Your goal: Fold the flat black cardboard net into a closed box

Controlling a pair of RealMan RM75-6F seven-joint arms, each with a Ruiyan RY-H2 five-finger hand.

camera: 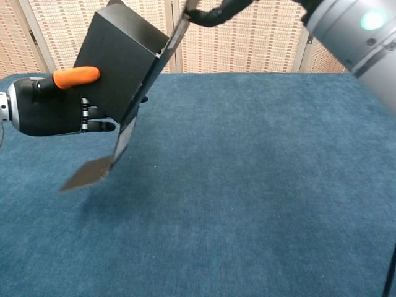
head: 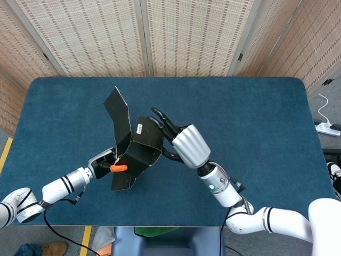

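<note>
Box [head: 139, 152] half-folded, tilted, flaps loose. Left hand [head: 106, 162] clamps it at 8 o'clock; right hand [head: 173, 136] fingers spread, pressing 3 o'clock flap.

We are losing the top of the half-folded black cardboard box [camera: 120, 65] and most of the right hand [camera: 216, 11] past the chest view's upper edge.
</note>
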